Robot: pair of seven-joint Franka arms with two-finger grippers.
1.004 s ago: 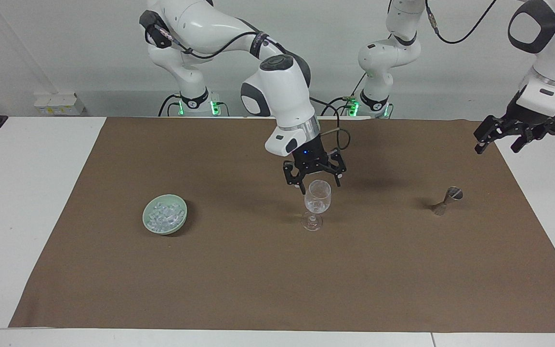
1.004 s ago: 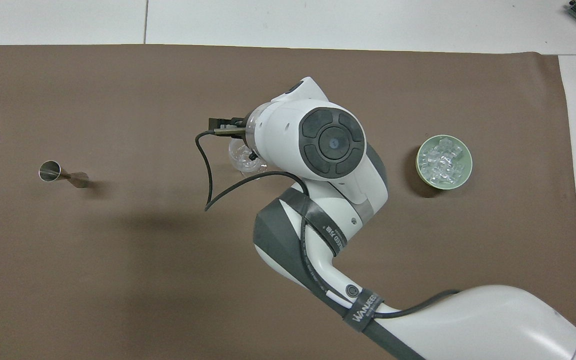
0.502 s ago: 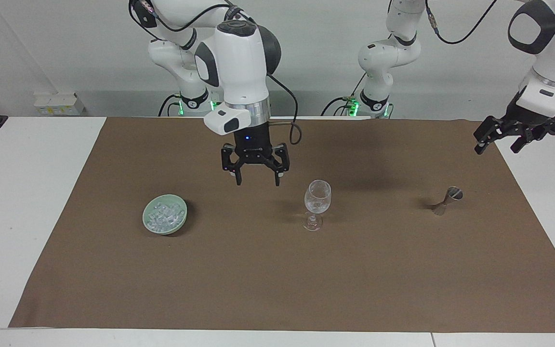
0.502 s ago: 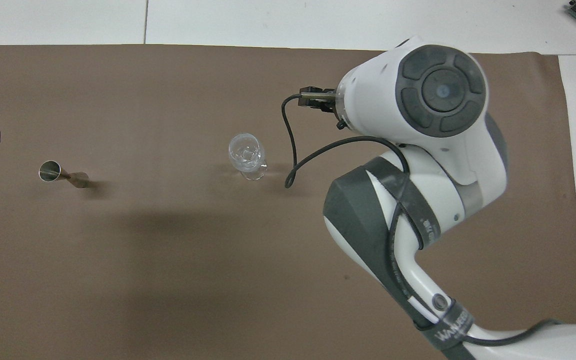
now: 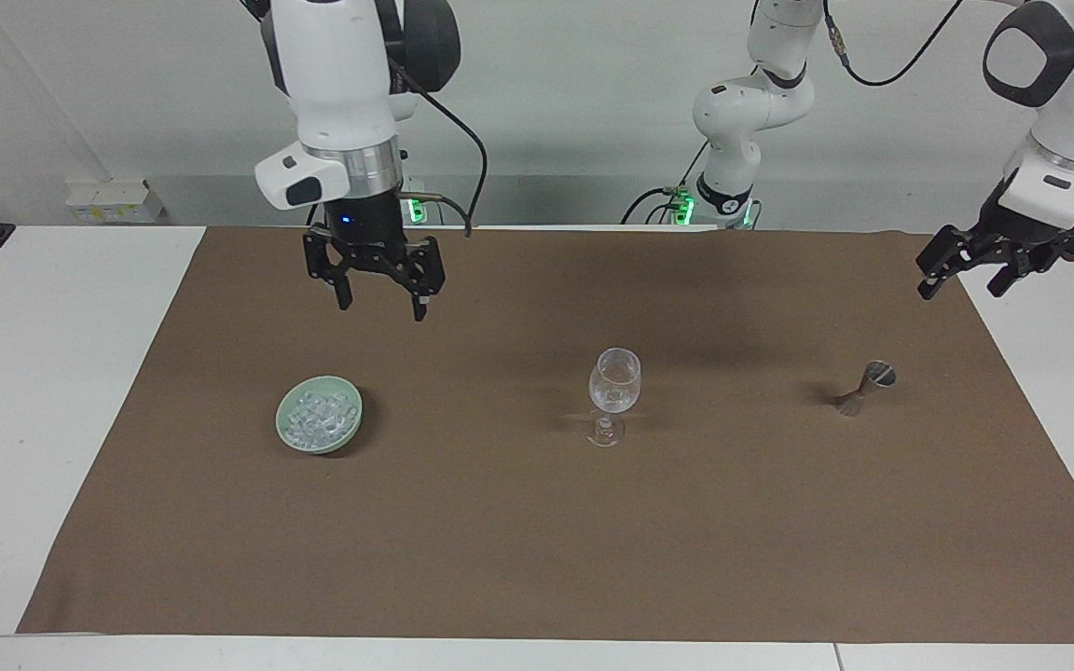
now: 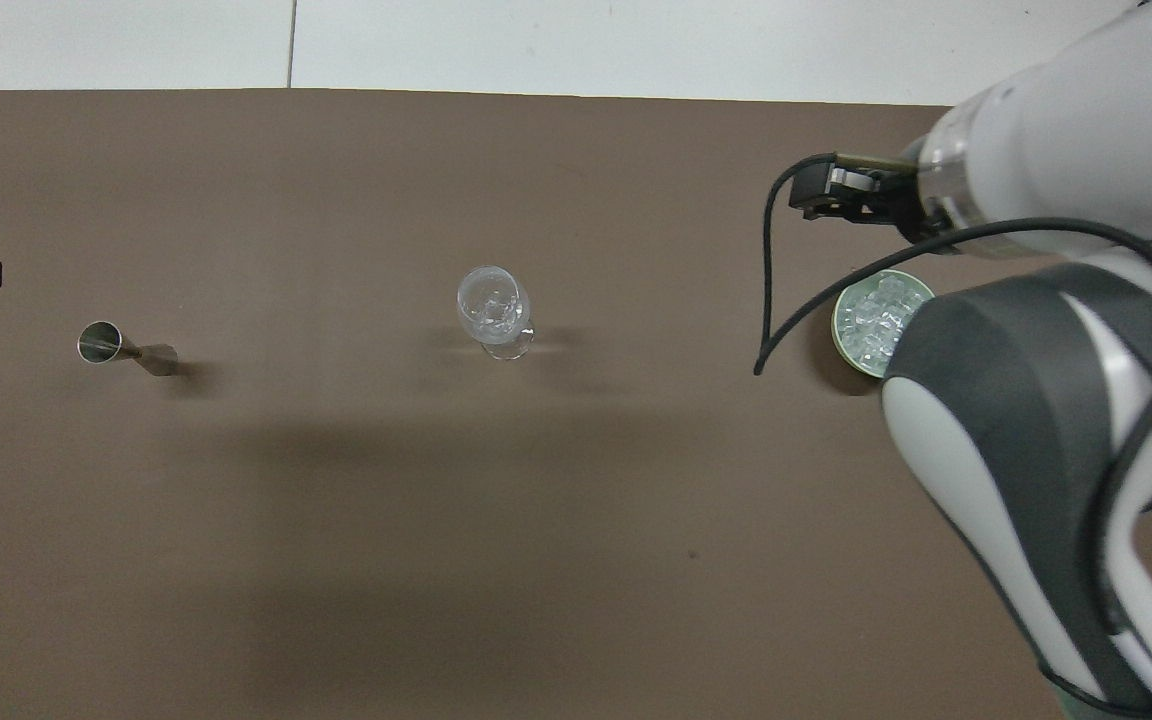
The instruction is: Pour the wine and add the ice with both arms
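While the overhead view hid most of the right gripper (image 5: 377, 303), the facing one showed it spread, empty, above the mat near the ice (image 5: 318, 417); left gripper (image 5: 966, 277) waited spread too.

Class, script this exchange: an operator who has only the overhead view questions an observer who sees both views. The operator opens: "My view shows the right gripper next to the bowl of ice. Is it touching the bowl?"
Observer: No. The right gripper hangs open and empty in the air, well above the bowl.
Operator: The arm covers part of the bowl for me. Is there ice across all of it?
Observer: Yes, the ice is heaped across the whole bowl.
Operator: I see only a black tip of the left gripper.
Observer: The left gripper waits open and empty, raised over the cloth's edge at the left arm's end.
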